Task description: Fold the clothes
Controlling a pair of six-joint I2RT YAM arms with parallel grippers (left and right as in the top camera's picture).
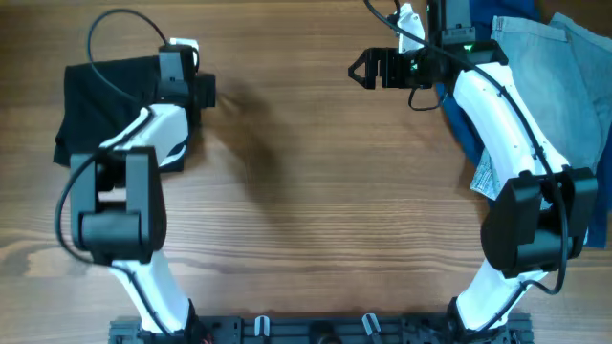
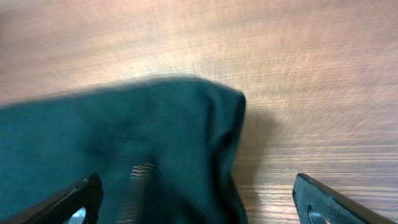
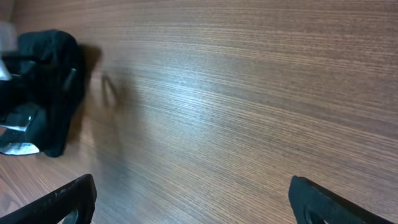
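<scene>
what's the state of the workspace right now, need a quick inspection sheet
surface: brown wooden table, bare across the middle
job's things: black cloth garment in a rough rectangle at the far left; loose heap of blue denim clothes at the far right
clutter: nothing seen
grippers: left tool open, above the black garment's right edge (wrist view blurred); right tool open over bare wood, holding nothing
cables: black cable loop over the left arm; black cable running off the top by the right arm
surroundings: black mounting rail along the near edge
</scene>
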